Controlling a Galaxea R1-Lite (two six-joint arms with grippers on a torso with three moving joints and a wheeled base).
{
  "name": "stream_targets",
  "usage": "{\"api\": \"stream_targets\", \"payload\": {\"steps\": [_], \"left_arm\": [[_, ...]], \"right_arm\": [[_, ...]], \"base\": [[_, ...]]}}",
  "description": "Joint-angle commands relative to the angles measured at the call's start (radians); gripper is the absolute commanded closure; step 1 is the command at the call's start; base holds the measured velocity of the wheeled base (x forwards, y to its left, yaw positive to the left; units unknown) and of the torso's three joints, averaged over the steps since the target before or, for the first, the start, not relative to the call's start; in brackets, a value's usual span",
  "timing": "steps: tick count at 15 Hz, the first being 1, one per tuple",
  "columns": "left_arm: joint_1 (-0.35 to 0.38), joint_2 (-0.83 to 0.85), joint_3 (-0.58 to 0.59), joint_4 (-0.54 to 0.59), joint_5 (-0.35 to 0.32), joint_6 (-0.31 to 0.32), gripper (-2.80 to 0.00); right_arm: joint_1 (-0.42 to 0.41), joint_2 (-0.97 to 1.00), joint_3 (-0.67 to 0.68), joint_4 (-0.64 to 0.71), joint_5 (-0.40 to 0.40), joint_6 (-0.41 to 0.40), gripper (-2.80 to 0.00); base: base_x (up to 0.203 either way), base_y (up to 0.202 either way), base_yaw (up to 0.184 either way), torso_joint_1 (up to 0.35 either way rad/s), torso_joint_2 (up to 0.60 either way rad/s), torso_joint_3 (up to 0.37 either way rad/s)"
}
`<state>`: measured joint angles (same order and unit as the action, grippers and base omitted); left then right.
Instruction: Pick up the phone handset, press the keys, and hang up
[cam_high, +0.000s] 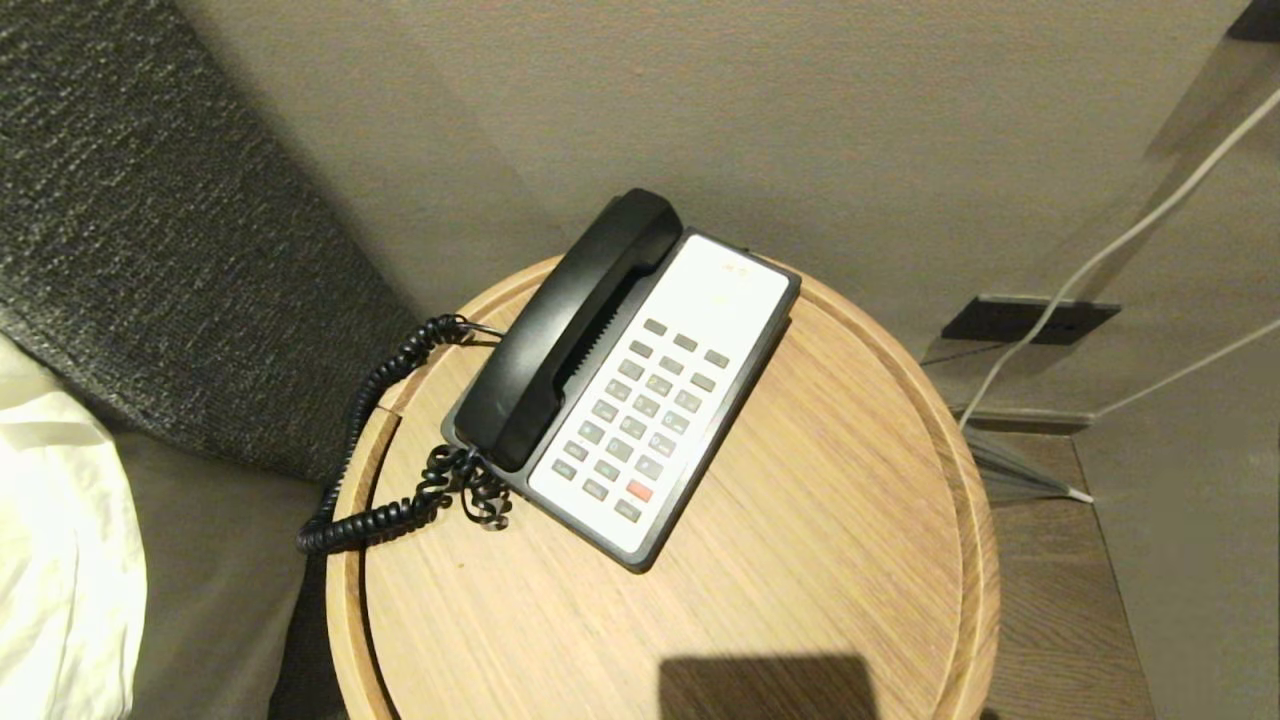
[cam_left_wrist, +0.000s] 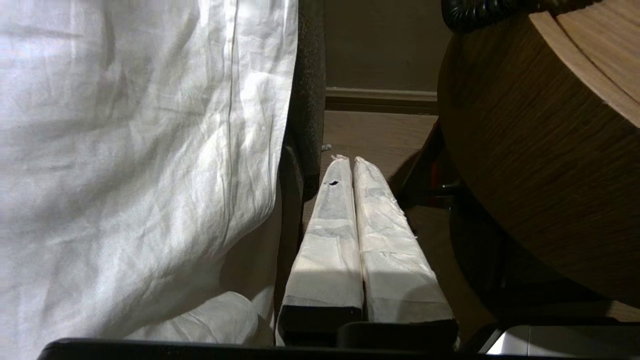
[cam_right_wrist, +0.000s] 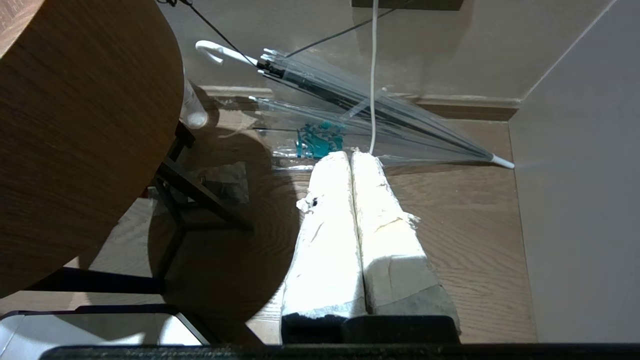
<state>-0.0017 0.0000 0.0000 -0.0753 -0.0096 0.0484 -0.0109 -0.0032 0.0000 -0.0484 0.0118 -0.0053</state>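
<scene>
- Below the round wooden table (cam_high: 820, 560), the left gripper (cam_left_wrist: 350, 162) and right gripper (cam_right_wrist: 350, 156) hang clenched and empty, wrapped fingers pressed together.
- On the table above them, well apart, the phone handset (cam_high: 570, 330) rests in its cradle on the phone base (cam_high: 670, 400).
- No lettering is readable.

White-wrapped fingers (cam_left_wrist: 330, 235) — black mounts
</scene>
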Motion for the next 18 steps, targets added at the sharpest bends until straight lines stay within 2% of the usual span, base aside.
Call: {"api": "stream_targets", "payload": {"steps": [1, 5, 18], "left_arm": [[0.0, 0.0, 0.034, -0.001, -0.003, 0.008, 0.0], [0.0, 0.0, 0.035, -0.004, -0.003, 0.006, 0.0], [0.0, 0.0, 0.034, -0.002, -0.004, 0.019, 0.0]], "right_arm": [[0.0, 0.002, 0.02, -0.001, 0.001, -0.001, 0.0], [0.0, 0.002, 0.02, -0.001, 0.001, -0.001, 0.0], [0.0, 0.002, 0.02, -0.001, 0.001, 0.001, 0.0]], "base": [[0.0, 0.0, 0.0, 0.0, 0.0, 0.0], [0.0, 0.0, 0.0, 0.002, 0.0, 0.101], [0.0, 0.0, 0.0, 0.003, 0.0, 0.2]]}}
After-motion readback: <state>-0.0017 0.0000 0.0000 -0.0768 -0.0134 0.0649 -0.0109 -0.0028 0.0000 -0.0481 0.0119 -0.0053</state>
